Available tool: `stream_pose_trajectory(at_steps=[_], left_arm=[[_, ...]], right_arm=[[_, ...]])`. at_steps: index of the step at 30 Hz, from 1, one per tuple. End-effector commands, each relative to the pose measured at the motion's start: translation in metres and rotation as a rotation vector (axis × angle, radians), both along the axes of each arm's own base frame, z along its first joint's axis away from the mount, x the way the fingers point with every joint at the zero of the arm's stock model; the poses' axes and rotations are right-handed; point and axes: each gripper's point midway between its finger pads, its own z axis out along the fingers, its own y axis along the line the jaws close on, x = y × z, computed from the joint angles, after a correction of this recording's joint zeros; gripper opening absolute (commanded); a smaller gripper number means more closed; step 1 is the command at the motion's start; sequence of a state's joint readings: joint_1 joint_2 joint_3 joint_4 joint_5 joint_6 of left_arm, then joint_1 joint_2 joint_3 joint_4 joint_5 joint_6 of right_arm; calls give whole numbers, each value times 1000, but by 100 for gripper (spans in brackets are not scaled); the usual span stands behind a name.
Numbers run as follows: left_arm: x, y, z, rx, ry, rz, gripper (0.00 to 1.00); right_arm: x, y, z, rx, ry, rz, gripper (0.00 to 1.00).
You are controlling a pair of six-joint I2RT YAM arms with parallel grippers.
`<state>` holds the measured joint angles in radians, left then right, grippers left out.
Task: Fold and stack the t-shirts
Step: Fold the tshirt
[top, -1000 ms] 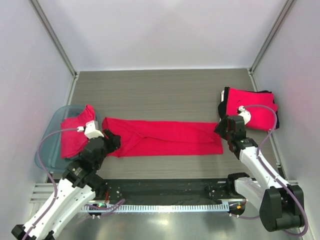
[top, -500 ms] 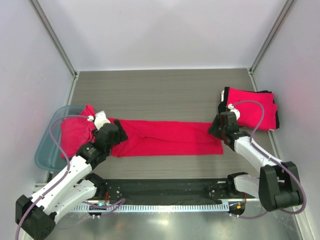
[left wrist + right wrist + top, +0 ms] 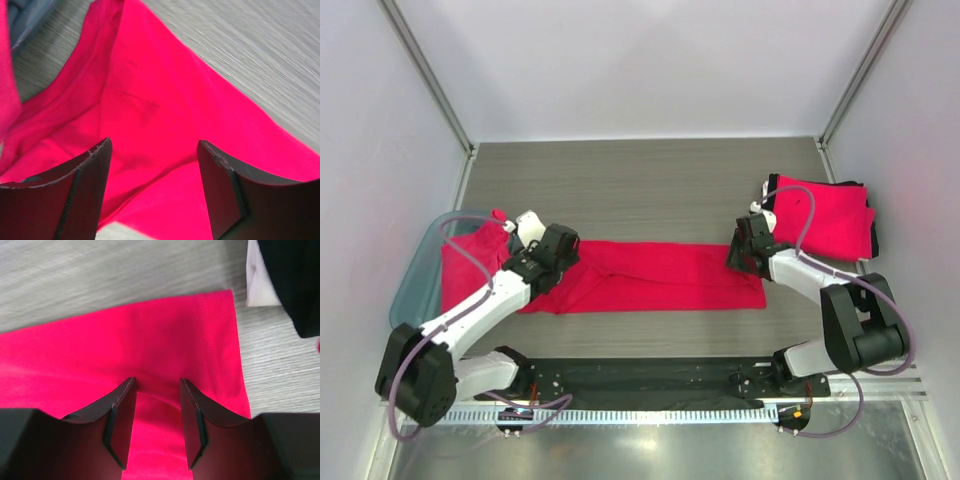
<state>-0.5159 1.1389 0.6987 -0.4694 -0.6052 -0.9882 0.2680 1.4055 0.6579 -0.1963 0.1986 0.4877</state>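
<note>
Hovering my left gripper, jaws wide and empty, and right gripper, jaws narrower with nothing visibly pinched, over opposite ends of the limp, light t-shirt stretched across the table; I'd pinch its end corners.

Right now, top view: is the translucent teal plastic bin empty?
No, a bright red cloth t-shirt lies in the translucent teal plastic bin, covering most of it.

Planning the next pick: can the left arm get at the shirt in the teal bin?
Probably yes: the left gripper, open, sits near the bin, and nothing covers that shirt.
</note>
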Motion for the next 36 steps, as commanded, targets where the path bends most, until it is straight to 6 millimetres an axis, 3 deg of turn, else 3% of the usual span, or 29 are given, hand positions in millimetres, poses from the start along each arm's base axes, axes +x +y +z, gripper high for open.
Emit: stream_pose_trajectory(at_steps=[1,6,9,10,14,21,23,24,25,27,28,32,36], left_arm=[[21,5,-4,-57,-7,103,69],[38,6,-36,-51,79,140,67],[48,4,-43,-49,110,147,67],[49,3,-54,-37,147,148,67],[60,2,-65,-7,197,161,67],[91,-5,-80,45,240,136,64],[110,-9,-73,58,221,116,64],[114,-8,-80,77,238,115,63],[129,-11,-70,83,217,103,63],[141,-7,-76,102,234,106,63],[152,-8,-69,98,224,103,63],[161,1,-70,90,249,96,63],[153,3,-56,86,203,55,65]], right_arm=[[11,0,1,-28,12,-12,45],[-3,-6,-9,-62,54,-52,46],[-16,-20,-11,-132,80,-115,45],[-18,-23,-11,-142,87,-134,45],[-29,-30,-5,-146,93,-206,44],[-59,-15,-5,-67,78,-192,43],[-71,2,-9,-31,84,-160,43],[-76,6,-10,-27,89,-149,44],[-81,8,-11,-14,83,-164,43],[-94,15,-14,-13,94,-143,43],[-96,18,-13,0,84,-136,43],[-90,21,9,26,-4,-79,45],[-62,49,59,103,-185,101,49]])
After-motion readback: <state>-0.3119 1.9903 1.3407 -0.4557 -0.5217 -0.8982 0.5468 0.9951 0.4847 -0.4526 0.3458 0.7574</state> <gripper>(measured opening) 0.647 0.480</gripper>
